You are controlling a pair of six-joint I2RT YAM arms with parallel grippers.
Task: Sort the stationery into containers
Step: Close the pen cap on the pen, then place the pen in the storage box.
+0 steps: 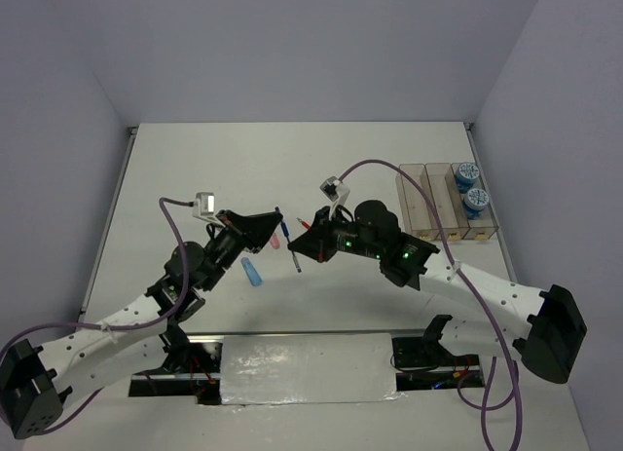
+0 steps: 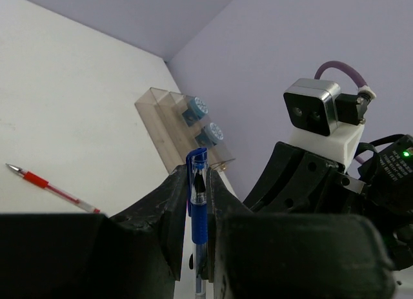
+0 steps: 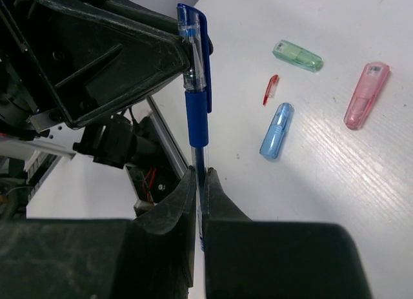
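I see the left pincer (image 2: 197, 183) and right pincer (image 3: 201, 179) both clamped on one blue pen (image 3: 197, 112), held above the counter (image 1: 195, 169).

A robotics lab cell: white table (image 1: 243, 169) boxed in by bare pale walls (image 1: 292, 52).

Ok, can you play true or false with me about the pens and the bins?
1. Both the left gripper and the right gripper pinch the blue pen. True.
2. The red pen is inside a bin. False: it lies on the table.
3. Two patterned rolls sit together in the end bin. True.
4. The green piece is already sorted. False: it lies on the table near the pink piece.
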